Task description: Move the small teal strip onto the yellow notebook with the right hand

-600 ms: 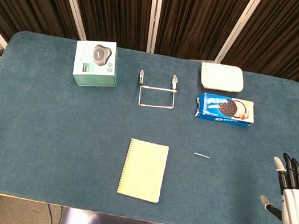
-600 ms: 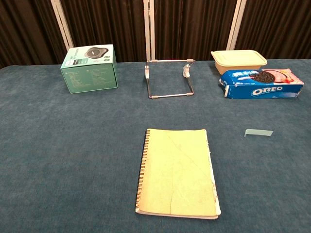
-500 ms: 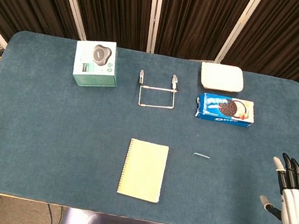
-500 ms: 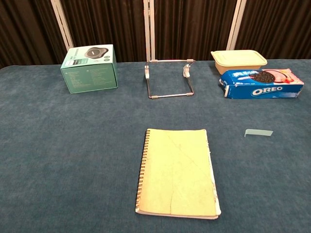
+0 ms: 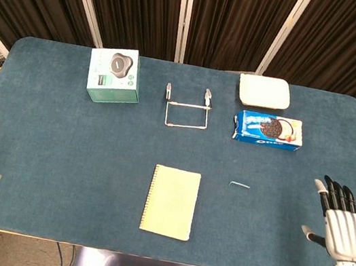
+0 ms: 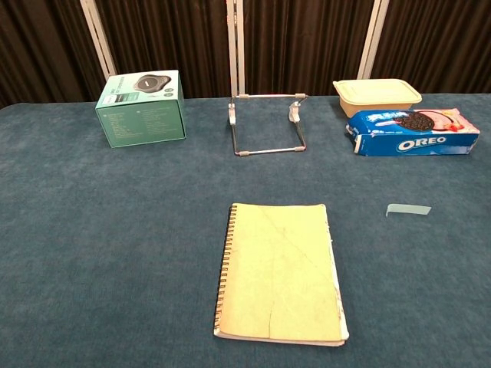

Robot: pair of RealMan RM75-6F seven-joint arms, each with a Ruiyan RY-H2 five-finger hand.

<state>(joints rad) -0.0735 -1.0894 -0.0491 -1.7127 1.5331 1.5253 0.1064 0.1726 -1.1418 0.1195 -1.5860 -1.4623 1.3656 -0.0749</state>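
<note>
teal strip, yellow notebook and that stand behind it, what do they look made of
Teal strip: thin, flat, one end bent up; looks like paper or thin plastic, hard to tell which.
Yellow notebook: matte paper or card cover, creased, with a dark wire spiral along its left edge.
Stand: shiny bent metal wire, judging by its glints.

Open blue cloth between right hand (image 5: 341, 229) and small teal strip (image 5: 239, 184), bare gap from strip to yellow notebook (image 5: 171, 201), Oreo box (image 5: 268, 130) well behind.
</note>
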